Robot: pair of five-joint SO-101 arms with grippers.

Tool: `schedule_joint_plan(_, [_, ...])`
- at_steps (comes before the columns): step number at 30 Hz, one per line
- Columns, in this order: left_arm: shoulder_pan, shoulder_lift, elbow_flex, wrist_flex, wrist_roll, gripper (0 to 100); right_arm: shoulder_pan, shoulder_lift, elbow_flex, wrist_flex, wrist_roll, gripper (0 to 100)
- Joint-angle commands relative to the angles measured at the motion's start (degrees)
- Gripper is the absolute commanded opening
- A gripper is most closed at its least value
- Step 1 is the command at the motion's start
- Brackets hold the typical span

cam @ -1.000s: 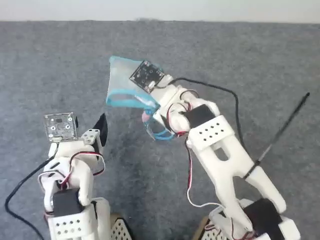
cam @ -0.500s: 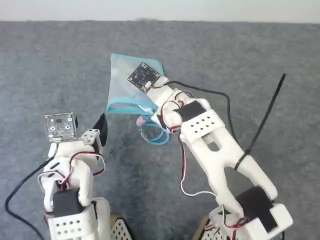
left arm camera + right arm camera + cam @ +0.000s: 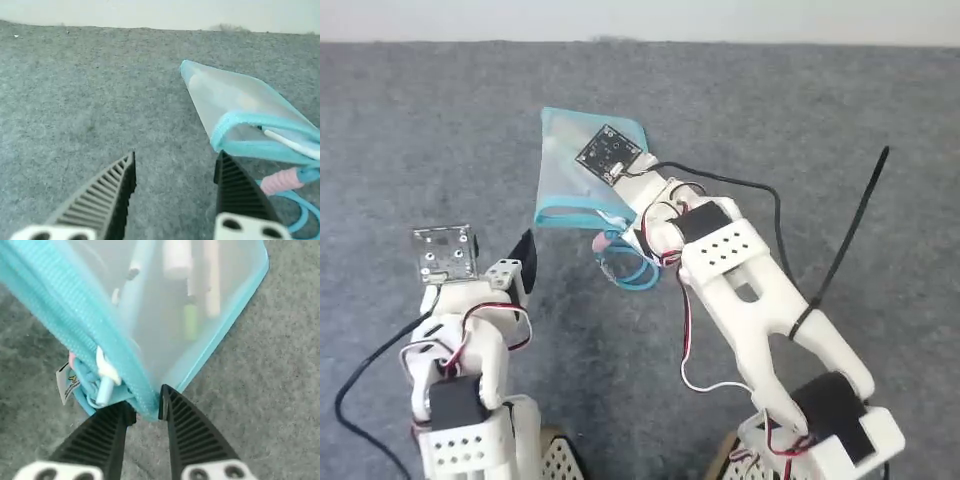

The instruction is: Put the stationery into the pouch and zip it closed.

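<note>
Grey carpet (image 3: 420,130) meets pale wall (image 3: 640,20); right fingers (image 3: 190,435) pinch pouch (image 3: 165,315), left fingers (image 3: 107,195) spread.

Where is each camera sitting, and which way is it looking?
High view: up above, looking down at the pouch; left arm and right arm show.
Left wrist view: on the left arm, looking ahead at the pouch; its open left pincer shows.
Right wrist view: on the right arm, close over the pouch; right pincer grips its edge.
All three share the pouch.
</note>
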Motion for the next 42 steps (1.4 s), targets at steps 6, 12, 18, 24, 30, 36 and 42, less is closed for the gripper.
schedule_joint_plan(6, [0.26,-0.7,-0.57,-1.93,0.79,25,0.75,-0.75,-0.35,-1.1,-0.88,0.7])
schedule_joint_plan(12, [0.26,-0.62,-0.48,-1.93,0.97,24,-0.22,-0.84,3.78,-5.49,-0.79,0.7])
schedule_joint_plan(18, [0.26,-0.62,-0.48,-1.93,0.97,24,-0.75,-0.84,3.78,-5.49,-0.79,0.7])
schedule_joint_plan(24, [0.18,-0.62,-0.57,-1.93,0.79,24,-0.84,-0.75,3.78,-6.02,-0.79,0.7])
schedule_joint_plan(30, [0.26,-0.62,-0.57,-1.93,0.7,24,-1.01,-1.45,1.41,-5.23,-0.79,0.7])
schedule_joint_plan(36, [8.7,-0.62,-0.66,-0.53,-0.88,24,-3.91,-1.54,4.75,-4.97,-0.7,0.7])
schedule_joint_plan(42, [13.01,-0.7,-0.84,0.0,-3.52,25,-3.91,-3.47,6.42,-5.58,1.41,0.7])
